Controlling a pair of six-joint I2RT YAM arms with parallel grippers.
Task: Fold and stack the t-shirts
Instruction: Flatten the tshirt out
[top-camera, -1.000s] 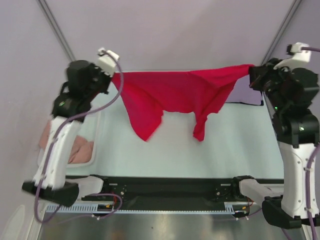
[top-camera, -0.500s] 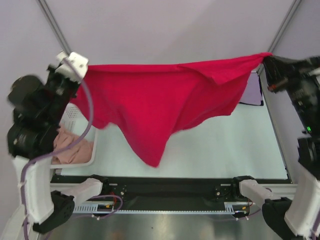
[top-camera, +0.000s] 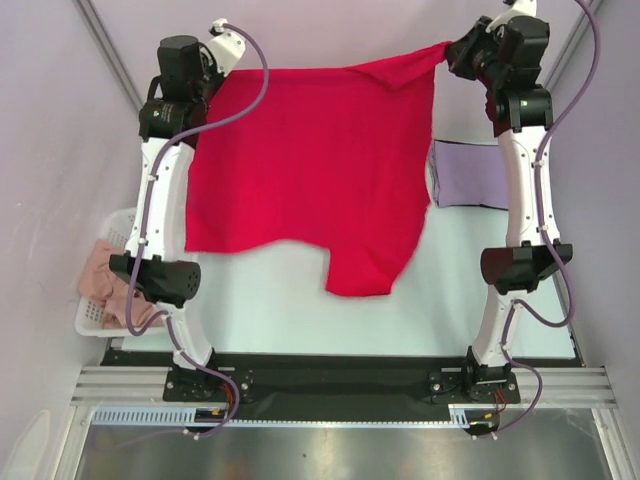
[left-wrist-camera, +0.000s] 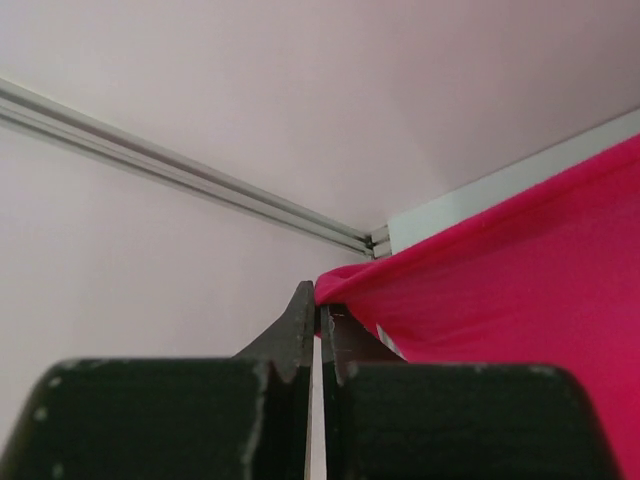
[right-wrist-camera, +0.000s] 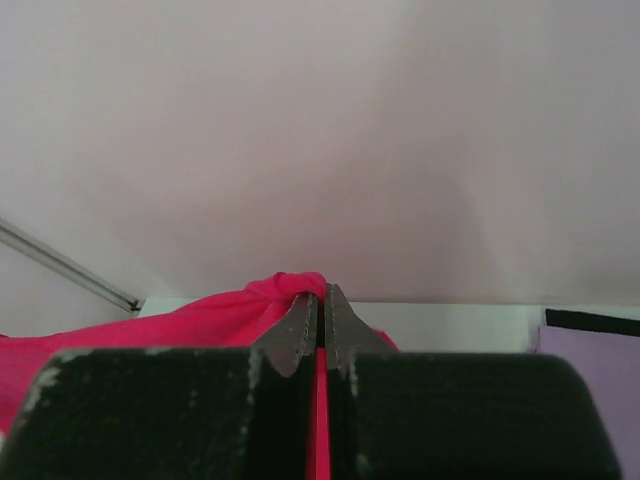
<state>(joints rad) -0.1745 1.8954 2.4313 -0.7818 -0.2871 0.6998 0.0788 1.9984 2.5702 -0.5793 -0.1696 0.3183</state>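
I am at the spreading step. I hold the red t-shirt (top-camera: 320, 170) by two corners of one edge, a corner in each pincer, so that it opens out wide before I lay it down to fold.

My left pincer (top-camera: 222, 62) is at the upper left of the overhead view and my right pincer (top-camera: 452, 52) at the upper right. The shirt's top edge runs taut between them, and the cloth falls away toward the lower middle of the frame. One flap reaches lower than the rest. I cannot tell whether that lower edge touches the tabletop (top-camera: 480, 290).

Both pincers are clamped on the red cloth. In my left wrist view the jaws are pressed together with a fold of red nipped at the very tips, and the shirt stretches off to the right of the frame. In my right wrist view a small bunch of red sits over the tips and a thin red strip shows between the closed jaws.

The lavender t-shirt (top-camera: 470, 175) lies folded on the tabletop at the right of the overhead view, below my right pincer. Its left side shows just beside the red shirt's right edge.

Next, I judge, I must bring both pincers down together at the same height, with the top edge tight. The shirt should settle flat and unwrinkled on the open tabletop, clear of the lavender one and of the white basket (top-camera: 90, 322) at the left.
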